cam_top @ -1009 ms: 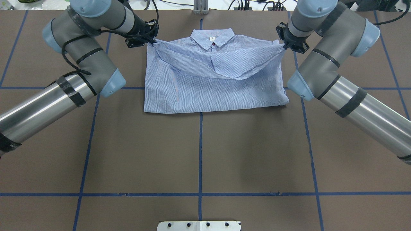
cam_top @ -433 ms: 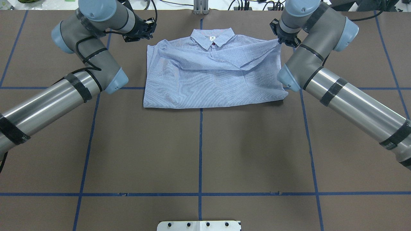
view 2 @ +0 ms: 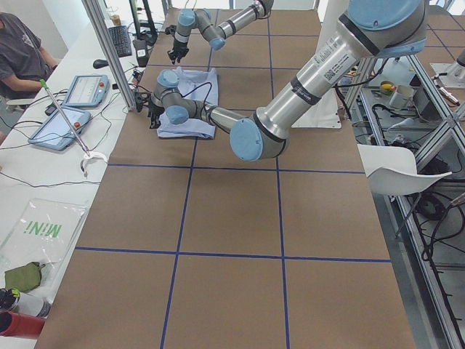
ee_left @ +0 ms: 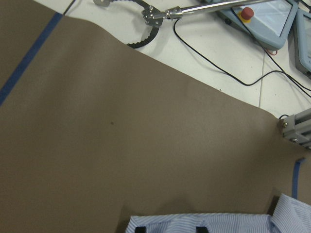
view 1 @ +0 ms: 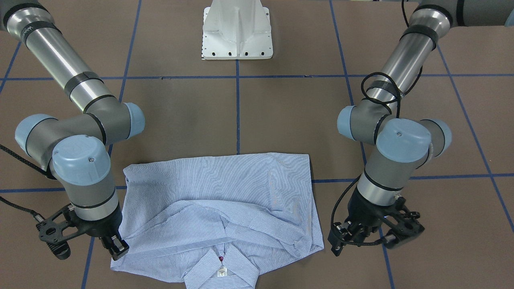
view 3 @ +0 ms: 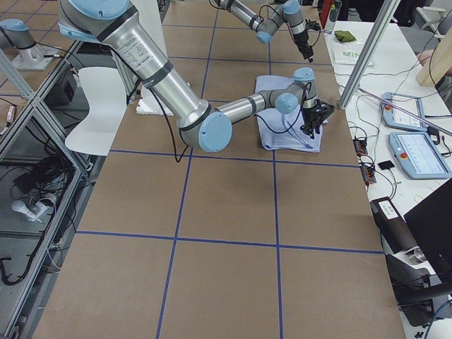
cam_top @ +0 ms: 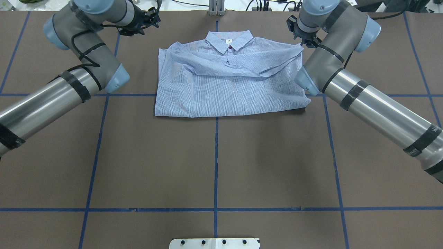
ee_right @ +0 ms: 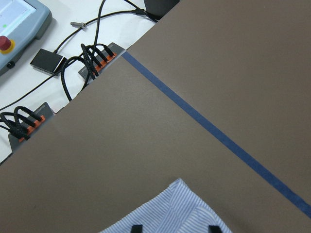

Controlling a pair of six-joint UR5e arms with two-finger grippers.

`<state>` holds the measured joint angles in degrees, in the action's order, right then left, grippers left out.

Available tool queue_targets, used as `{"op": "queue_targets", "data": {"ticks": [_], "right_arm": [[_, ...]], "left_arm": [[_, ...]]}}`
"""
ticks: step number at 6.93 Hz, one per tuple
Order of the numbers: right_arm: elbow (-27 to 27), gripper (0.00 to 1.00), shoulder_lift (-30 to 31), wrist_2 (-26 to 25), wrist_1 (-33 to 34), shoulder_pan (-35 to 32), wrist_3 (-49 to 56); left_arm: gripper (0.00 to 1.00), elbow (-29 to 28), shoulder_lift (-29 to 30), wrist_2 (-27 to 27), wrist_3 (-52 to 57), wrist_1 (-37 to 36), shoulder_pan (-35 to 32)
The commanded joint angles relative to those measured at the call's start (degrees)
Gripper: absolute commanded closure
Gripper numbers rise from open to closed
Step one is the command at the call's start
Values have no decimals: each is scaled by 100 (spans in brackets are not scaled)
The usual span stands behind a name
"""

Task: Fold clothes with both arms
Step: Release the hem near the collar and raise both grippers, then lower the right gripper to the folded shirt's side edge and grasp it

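Brown blue-taped table [cam_top: 155, 155] under shirt [cam_top: 228, 83]; cluttered white bench [view 2: 29, 196] beside

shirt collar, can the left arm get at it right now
Probably yes: the left end effector hangs open and empty beside the shirt, and the collar lies uncovered on top, nothing standing between them.

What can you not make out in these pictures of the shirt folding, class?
- Neck label print: too small, front-facing view.
- Shirt front below the collar: covered by its own folded-up fabric, every view.
- Left hand and right hand: cut off by wrist views' bottom edges; only fingertips show.
- Shirt in side views: too small for detail.
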<state>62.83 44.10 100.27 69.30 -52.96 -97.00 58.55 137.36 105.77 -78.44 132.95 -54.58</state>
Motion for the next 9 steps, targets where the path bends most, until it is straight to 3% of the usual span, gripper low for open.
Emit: {"op": "queue_targets", "data": {"ticks": [1, 2, 3, 5, 6, 8, 9], "right_arm": [[758, 41, 210, 158, 117, 66, -90], [1992, 38, 1248, 220, 205, 484, -152], [2622, 34, 2007, 221, 163, 767, -161], [2866, 30, 2504, 282, 136, 980, -379], [2962, 30, 2663, 561, -160, 981, -555], [2840, 31, 2735, 599, -513, 1025, -706], [2822, 47, 2718, 590, -506, 1025, -715]], "left_arm": [[4, 427, -295, 318, 100, -67, -166], [4, 777, -541, 434, 100, -67, -184], [4, 963, -604, 444, 109, -111, -202], [4, 1035, -614, 427, 100, -234, -211], [4, 1070, -614, 418, 92, -234, -202], [4, 1079, -622, 391, 92, -234, -193], [4, 1071, -622, 374, 100, -234, -193]]}}
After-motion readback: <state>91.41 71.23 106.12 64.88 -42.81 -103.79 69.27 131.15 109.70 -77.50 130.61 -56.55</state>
